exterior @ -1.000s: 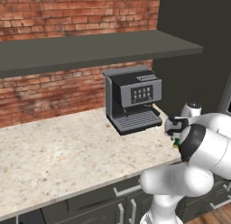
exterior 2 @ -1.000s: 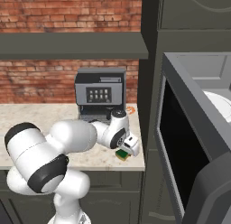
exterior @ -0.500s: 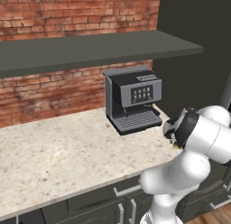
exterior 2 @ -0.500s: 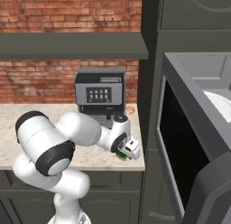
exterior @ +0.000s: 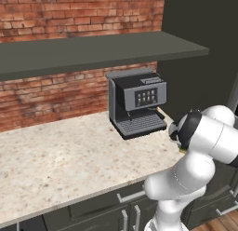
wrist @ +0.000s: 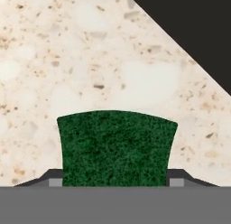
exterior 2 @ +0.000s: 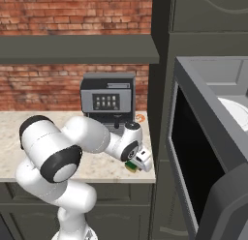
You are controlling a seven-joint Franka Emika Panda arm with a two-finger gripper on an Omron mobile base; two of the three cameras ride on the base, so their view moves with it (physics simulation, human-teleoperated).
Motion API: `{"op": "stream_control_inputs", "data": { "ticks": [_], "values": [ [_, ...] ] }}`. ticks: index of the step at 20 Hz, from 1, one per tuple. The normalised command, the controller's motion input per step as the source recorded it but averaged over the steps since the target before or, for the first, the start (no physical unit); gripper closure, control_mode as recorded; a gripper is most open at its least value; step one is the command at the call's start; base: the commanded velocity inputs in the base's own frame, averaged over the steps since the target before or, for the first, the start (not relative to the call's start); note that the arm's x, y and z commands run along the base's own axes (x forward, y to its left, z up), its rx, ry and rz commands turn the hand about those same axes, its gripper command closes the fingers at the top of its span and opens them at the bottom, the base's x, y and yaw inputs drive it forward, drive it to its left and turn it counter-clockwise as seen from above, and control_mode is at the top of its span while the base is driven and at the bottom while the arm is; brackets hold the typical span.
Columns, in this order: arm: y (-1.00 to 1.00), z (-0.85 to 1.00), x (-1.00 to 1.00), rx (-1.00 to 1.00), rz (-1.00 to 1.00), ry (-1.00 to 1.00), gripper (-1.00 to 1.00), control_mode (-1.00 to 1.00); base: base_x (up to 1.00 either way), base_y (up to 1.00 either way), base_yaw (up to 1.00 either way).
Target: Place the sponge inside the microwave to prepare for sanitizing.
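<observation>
While the white robot arm is bending low over the right end of a speckled stone counter (exterior: 60,155), its gripper (wrist: 115,184) is reaching straight down at the sponge (wrist: 116,148). From the hand camera, the sponge's dark green top is lying flat on the counter between the two dark finger tips (wrist: 50,177), one at each side edge, right against it. Whether the tips are already squeezing it cannot be told. From the right base camera, the sponge (exterior 2: 131,165) is peeking out beneath the hand as a small green and yellow block, near the counter's front right corner. A grey coffee machine (exterior: 136,102) with a button panel is standing behind it, against the red brick wall (exterior: 69,13), under a dark shelf (exterior: 93,50). To the right of the counter, the microwave (exterior 2: 213,152) is sitting in a tall dark cabinet with its dark glass door (exterior 2: 193,161) swung open, and a white round plate (exterior 2: 236,110) is showing inside.
</observation>
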Motion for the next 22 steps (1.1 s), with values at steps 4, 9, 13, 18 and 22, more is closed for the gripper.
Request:
{"op": "stream_control_inputs", "data": {
  "ticks": [4, 9, 13, 18, 22],
  "values": [
    [0.05, -0.19, -0.1, -0.03, 0.0, 0.01, 1.0, -1.0, 0.0, 0.0, 0.0],
    [0.09, 0.08, -0.19, -0.01, 0.0, 0.0, 1.0, -1.0, 0.0, 0.0, 0.0],
    [0.1, 0.37, -0.34, 0.0, 0.0, 0.0, 1.0, -1.0, 0.0, 0.0, 0.0],
    [0.16, 0.49, -0.35, 0.0, 0.0, 0.01, 1.0, -1.0, 0.0, 0.0, 0.0],
    [0.19, 0.52, -0.33, 0.0, 0.0, 0.03, 1.0, -1.0, 0.0, 0.0, 0.0]
  ]
}}
